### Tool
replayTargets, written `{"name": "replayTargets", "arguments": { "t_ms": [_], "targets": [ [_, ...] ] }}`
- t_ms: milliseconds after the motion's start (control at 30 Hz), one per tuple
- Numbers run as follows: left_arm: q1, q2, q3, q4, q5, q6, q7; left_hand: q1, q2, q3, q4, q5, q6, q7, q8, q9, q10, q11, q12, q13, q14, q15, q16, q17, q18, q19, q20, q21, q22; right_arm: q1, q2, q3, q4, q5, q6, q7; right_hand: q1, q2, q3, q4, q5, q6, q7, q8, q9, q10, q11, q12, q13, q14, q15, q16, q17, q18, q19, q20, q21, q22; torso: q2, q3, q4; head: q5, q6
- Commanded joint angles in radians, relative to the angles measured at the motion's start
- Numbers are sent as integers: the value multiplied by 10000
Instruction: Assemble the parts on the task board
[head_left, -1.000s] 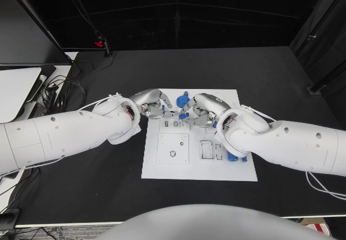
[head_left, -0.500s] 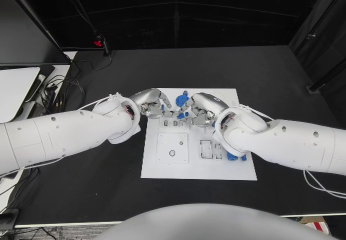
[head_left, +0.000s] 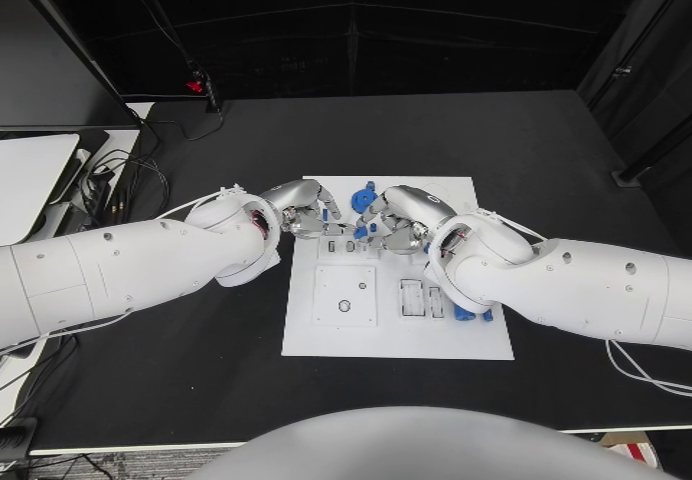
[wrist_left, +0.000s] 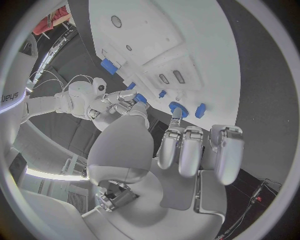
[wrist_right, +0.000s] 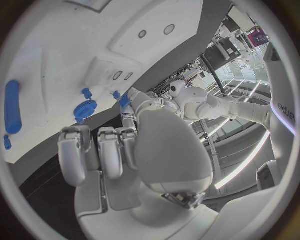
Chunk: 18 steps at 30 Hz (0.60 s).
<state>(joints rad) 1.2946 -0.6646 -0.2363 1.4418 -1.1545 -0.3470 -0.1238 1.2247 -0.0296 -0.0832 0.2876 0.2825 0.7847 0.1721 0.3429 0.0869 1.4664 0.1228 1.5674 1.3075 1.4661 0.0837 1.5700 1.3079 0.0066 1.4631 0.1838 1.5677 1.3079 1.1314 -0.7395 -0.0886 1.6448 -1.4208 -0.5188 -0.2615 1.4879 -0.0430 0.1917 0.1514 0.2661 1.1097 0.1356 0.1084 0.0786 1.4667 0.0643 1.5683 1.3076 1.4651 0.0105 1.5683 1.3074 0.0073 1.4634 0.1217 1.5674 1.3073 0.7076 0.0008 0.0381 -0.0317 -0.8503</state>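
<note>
Both hands have stayed almost where they were a second ago, though the right hand (head_left: 400, 218) has slid a tiny bit closer to the left hand (head_left: 303, 212). They meet over the far end of the white task board (head_left: 476, 345), with their fingertips nearly touching. A small blue part (wrist_right: 124, 100) sits right between the two hands, where the fingertips come together. I cannot tell which hand is holding it, or if both are. A blue gear part (wrist_right: 83, 109) lies on the board just under the right hand's fingers (wrist_right: 99, 150). A long blue part (wrist_right: 12, 106) lies further off on the board, well away from both hands
</note>
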Motion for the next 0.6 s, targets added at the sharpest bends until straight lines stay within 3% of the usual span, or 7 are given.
{"name": "replayTargets", "arguments": {
  "t_ms": [33, 600],
  "targets": [
    [2, 30, -1, -48, -53, 214, -214, 95, -14, -62, 1, -45, 64, 12, -26, -12, 1044, -76, 34, 2633, 1047, -100, 8, 2629, -66, 1077, 43, 31, 2629, 24, -5, 14, 54, -2, -199, 120, 24, 105, 42, -34, 34, 332, -157, 45, 92, 1041, -87, 25, 2632, 1057, -86, 25, 2634, -73, 1074, -66, 34, 2635, -1, 2, 2, 2, -13],
    [-10, 115, -1, -133, -53, 457, -311, 219, -8, -75, 3, -47, 75, 8, -49, -13, 1044, -79, 34, 2633, 1047, -105, 8, 2629, -66, 1077, 40, 31, 2629, 23, 9, 13, 68, 4, -269, 121, 10, 110, 40, -33, 40, 327, -153, 36, 90, 1041, -85, 25, 2632, 1057, -90, 25, 2634, -73, 1074, -70, 34, 2635, 0, -4, 6, -9, -42]
  ]
}}
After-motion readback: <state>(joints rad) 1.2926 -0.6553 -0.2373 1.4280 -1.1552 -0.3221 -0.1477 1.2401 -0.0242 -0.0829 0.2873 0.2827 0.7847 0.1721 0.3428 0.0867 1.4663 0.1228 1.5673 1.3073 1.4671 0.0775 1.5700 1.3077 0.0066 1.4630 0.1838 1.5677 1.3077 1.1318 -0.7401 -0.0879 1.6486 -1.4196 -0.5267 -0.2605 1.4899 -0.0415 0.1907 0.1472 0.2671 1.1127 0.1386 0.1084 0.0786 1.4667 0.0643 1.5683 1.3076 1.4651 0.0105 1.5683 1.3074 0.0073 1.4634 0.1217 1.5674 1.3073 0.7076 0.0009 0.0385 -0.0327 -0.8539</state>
